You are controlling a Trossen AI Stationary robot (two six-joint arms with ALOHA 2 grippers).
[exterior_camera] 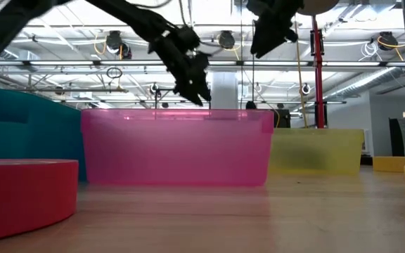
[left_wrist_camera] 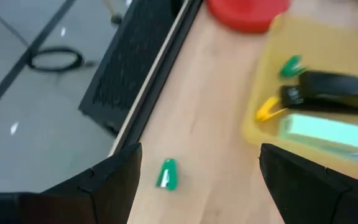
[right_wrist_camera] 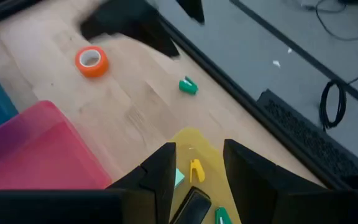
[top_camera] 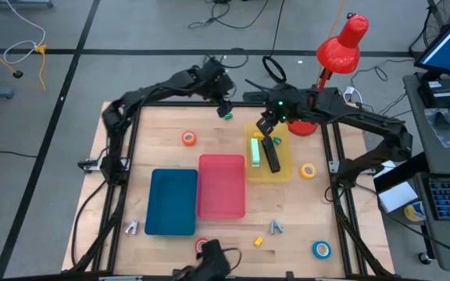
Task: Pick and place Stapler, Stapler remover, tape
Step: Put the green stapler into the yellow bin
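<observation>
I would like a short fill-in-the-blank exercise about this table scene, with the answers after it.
1. The black stapler lies in the ____ bin.
2. The bin between the blue bin and the yellow one is ____.
3. Beyond the yellow bin stands a red ____.
4. The left tool hangs above a small ____ piece on the table.

Answers: yellow; pink; lamp; green

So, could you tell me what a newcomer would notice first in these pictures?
Probably the three bins mid-table: blue bin, pink bin and yellow bin, the yellow one holding a black stapler and a pale green stapler. The right gripper hangs above the yellow bin, and the left gripper, open, hovers over a small green piece.
</observation>
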